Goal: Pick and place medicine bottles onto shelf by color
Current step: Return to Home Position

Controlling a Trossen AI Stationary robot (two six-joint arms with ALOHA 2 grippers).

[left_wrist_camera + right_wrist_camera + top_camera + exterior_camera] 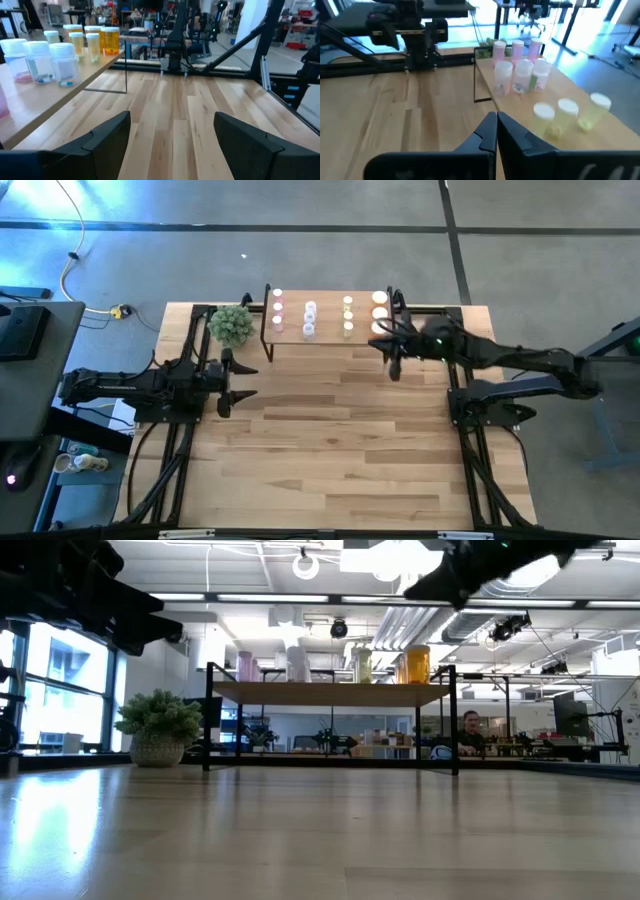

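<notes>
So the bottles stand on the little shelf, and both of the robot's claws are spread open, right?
Not quite: only the left claw is open. The right claw is shut, as the right wrist view shows. The bottles do stand on the shelf.

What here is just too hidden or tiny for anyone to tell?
High view: the medicine bottles are mere dots on the shelf; contents unreadable.
Left wrist view: the pink bottle is cut off by the picture's edge.
Right wrist view: the orange bottles fall outside the frame.
</notes>
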